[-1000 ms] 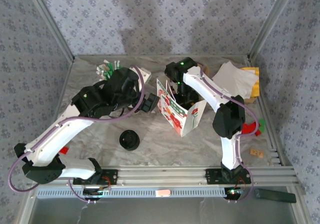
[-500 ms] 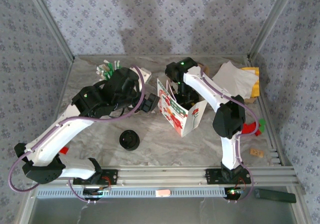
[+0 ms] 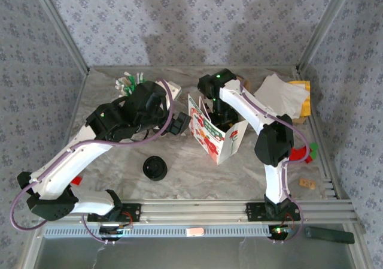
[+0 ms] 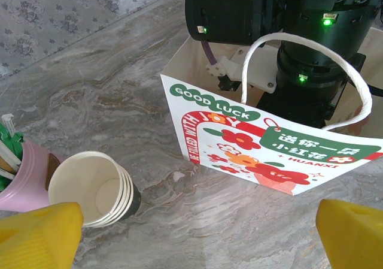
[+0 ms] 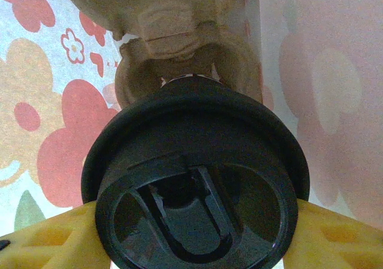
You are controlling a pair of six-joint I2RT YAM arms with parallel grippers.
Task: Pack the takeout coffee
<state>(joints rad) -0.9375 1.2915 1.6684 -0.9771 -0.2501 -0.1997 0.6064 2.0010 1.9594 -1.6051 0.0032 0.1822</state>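
The right arm (image 3: 251, 110) is seen rising from its base to a raised elbow. From there it is bent over toward 11 o'clock and plunged straight down into the white paper bag printed with red flowers and green lettering (image 3: 216, 138), whose walls cover the arm's far end. The left arm (image 3: 90, 149) is stretched toward 1 o'clock. The left gripper (image 3: 179, 124) is held at the bag's 9 o'clock, its yellow fingers (image 4: 39, 233) spread wide on nothing.

In the right wrist view, the right gripper (image 5: 194, 248) is clamped by its yellow fingers (image 5: 51, 242) on the takeout coffee (image 5: 191, 191), gripped at the lid's 3 and 9 o'clock. Only the round black plastic lid is presented; the cup body beneath is hidden. A beige shape at the lid's 12 o'clock cannot be made out. The coffee is held inside the bag, flower print being visible on the walls around it.
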